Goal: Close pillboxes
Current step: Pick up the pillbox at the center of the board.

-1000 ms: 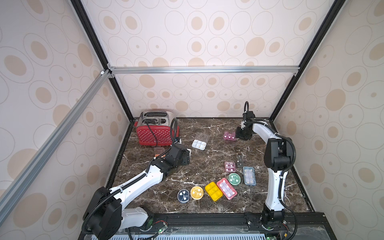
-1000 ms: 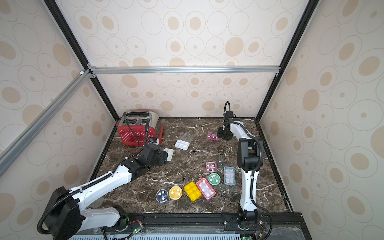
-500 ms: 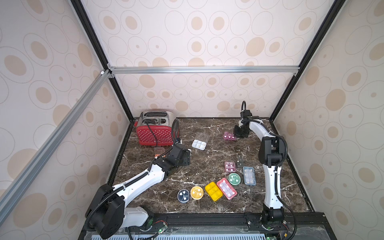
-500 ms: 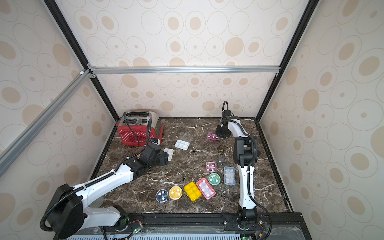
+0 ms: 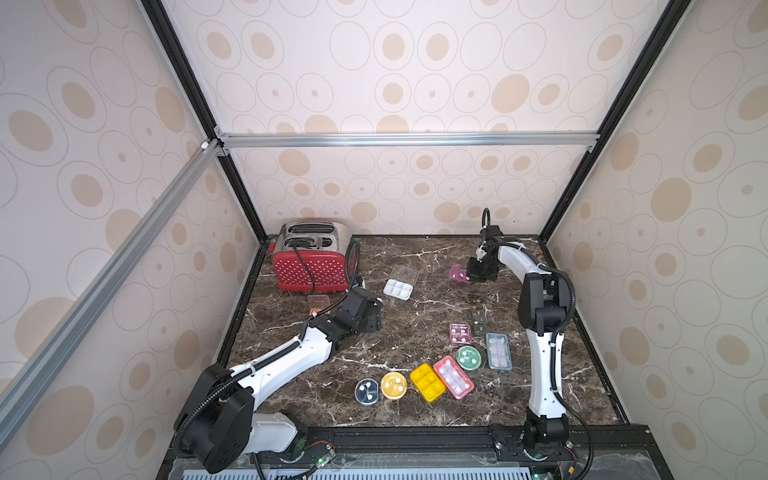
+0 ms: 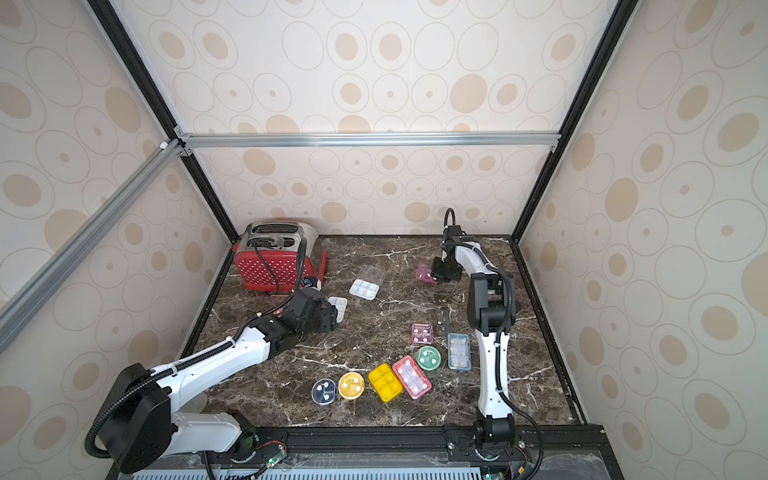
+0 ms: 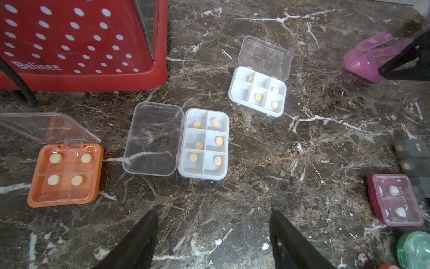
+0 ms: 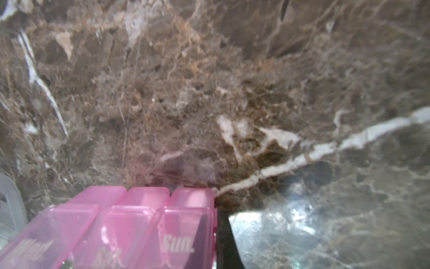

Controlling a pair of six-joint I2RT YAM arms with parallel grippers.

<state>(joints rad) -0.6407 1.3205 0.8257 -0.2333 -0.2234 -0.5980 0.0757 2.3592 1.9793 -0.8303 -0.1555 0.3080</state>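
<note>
My right gripper is shut on the end of a pink weekday pillbox at the back right. One finger shows dark through its "Sun." compartment. The box sits tilted with its lids ajar. My left gripper hangs open over bare marble, just short of a white pillbox whose clear lid lies flat open. A second white pillbox and an orange one also stand open. Closed pillboxes cluster at the front: maroon, blue, green, red, yellow.
A red dotted toaster with a black cord stands at the back left, close to the orange box. A dark grey box lies beside the maroon one. Round yellow and blue boxes sit near the front edge.
My right gripper's jaws have closed on the pink pillbox, and the right arm has shifted slightly left. The left arm has barely moved.
</note>
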